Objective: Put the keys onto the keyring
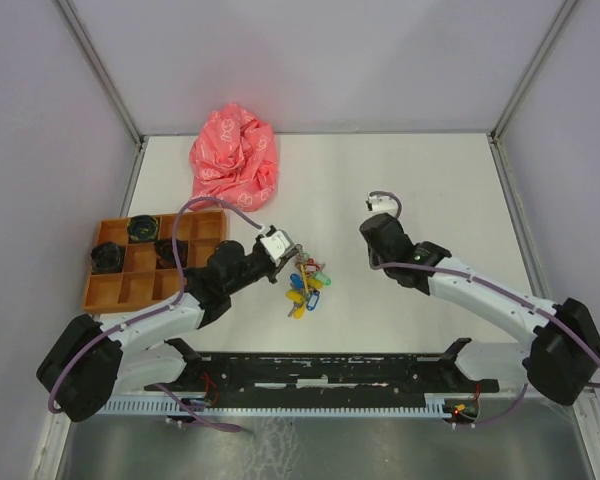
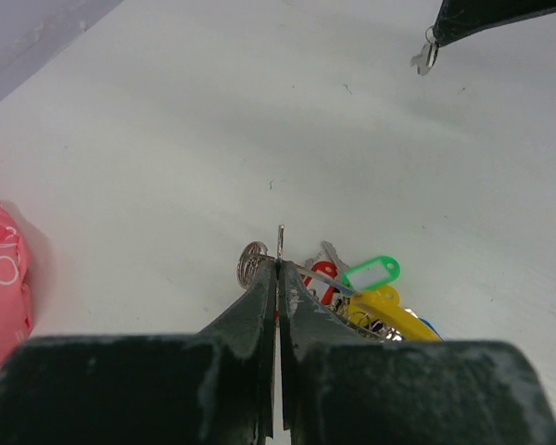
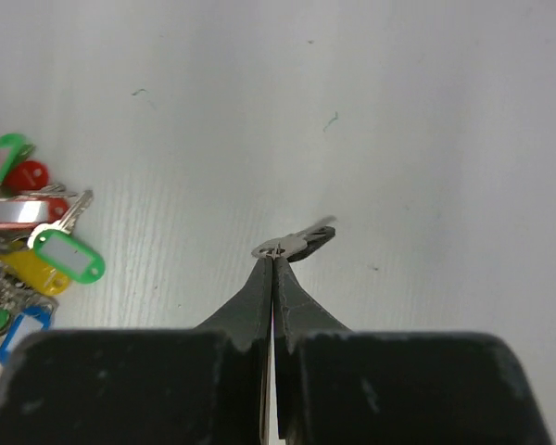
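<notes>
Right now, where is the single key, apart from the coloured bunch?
In the right wrist view the single key is pinched in the shut right gripper, over the white table right of centre, to the right of the coloured bunch.

The keyring bunch (image 3: pixel 60 252) runs off left edge.

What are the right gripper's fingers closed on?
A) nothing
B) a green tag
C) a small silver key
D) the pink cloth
C: in the right wrist view, the right gripper has its fingers pinched shut on a small silver key, which lies apart from the bunch of coloured tags at the left.
</notes>
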You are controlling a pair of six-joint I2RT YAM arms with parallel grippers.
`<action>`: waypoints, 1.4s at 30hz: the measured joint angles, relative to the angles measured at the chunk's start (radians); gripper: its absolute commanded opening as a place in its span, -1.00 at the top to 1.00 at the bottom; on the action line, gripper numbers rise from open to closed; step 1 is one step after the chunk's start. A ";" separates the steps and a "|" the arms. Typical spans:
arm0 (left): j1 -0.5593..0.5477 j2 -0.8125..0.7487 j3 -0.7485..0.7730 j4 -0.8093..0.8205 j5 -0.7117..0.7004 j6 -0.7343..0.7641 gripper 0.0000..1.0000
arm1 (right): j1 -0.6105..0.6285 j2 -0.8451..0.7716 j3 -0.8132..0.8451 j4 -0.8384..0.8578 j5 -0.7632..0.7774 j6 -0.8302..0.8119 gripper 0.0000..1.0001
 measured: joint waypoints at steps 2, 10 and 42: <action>0.000 0.000 -0.009 0.016 0.001 0.008 0.95 | 0.000 -0.065 -0.032 0.051 -0.061 -0.091 0.99; 0.000 -0.010 -0.011 0.025 0.053 0.052 0.95 | -0.003 -0.155 -0.092 0.249 -0.409 -0.422 0.99; 0.002 -0.035 -0.067 0.092 0.367 0.301 0.95 | -0.029 -0.233 -0.135 0.225 -1.115 -1.136 0.99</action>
